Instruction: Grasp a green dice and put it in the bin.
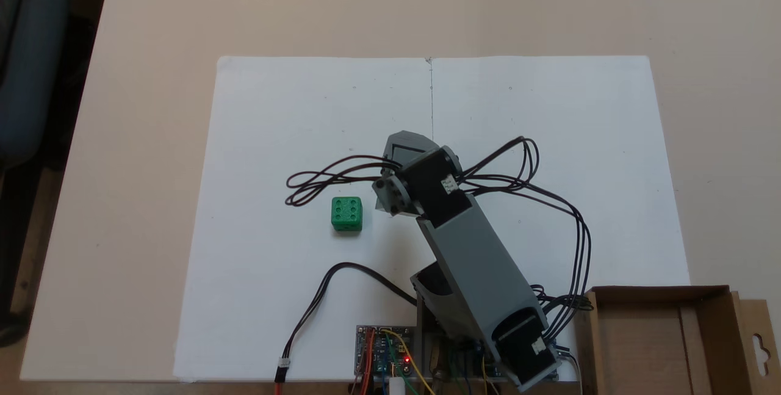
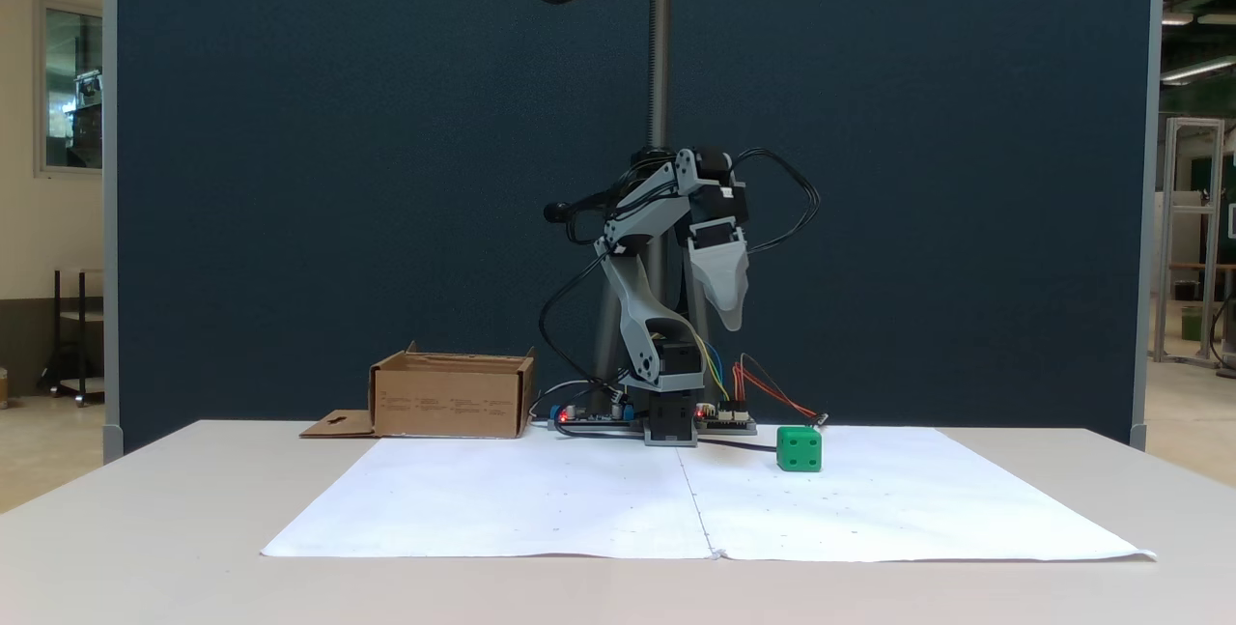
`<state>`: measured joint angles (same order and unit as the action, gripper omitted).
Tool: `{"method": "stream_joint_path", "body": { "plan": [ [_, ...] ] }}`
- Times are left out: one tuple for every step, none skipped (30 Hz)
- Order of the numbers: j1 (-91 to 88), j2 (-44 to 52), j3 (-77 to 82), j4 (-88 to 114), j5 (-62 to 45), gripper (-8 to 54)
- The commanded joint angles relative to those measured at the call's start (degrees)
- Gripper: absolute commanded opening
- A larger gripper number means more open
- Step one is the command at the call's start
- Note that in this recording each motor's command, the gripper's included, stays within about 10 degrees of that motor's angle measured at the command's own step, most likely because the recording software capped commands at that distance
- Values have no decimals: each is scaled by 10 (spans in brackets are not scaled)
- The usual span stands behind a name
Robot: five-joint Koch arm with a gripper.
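Green dice on the paper, arm raised above it, box off to the side.

The green dice (image 1: 346, 213) is a small bright green cube with sunken pips of the same colour; seen from above its top face carries six pips in two rows, and from the front (image 2: 799, 448) a face with four pips shows. It sits flat on the white paper (image 1: 293, 138) covering the table (image 1: 146, 47), alone and touched by nothing. The gripper (image 2: 731, 316) hangs high above the paper, pointing down, just to one side of the dice and well clear of it; whether its jaws are parted or closed cannot be told. The brown cardboard box (image 1: 665, 334), with low walls and a flap with a cut-out hole, stands at the table's edge beside the arm's base, well apart from the dice.
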<state>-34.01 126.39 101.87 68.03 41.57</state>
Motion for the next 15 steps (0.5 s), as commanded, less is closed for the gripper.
{"method": "stream_joint_path", "body": {
  "plan": [
    [-20,-33,-22,-57,76,415],
    [-29,-49,-22,-70,84,415],
    [-35,-63,-22,-80,88,415],
    [-41,-77,-23,-85,92,415],
    [-49,-91,-23,-93,103,415],
    [-57,-99,-22,-98,108,415],
    [-63,-105,-22,-103,116,415],
    [-73,-113,-23,-105,126,415],
    [-81,-120,-23,-107,131,415],
    [-86,-129,-22,-115,131,415],
    [-88,-132,-22,-116,134,415],
    [-88,-135,-23,-116,134,416],
    [-89,-139,-22,-134,134,420],
    [-92,-140,-22,-163,128,431],
    [-92,-139,-12,-163,127,430]
  ]
}}
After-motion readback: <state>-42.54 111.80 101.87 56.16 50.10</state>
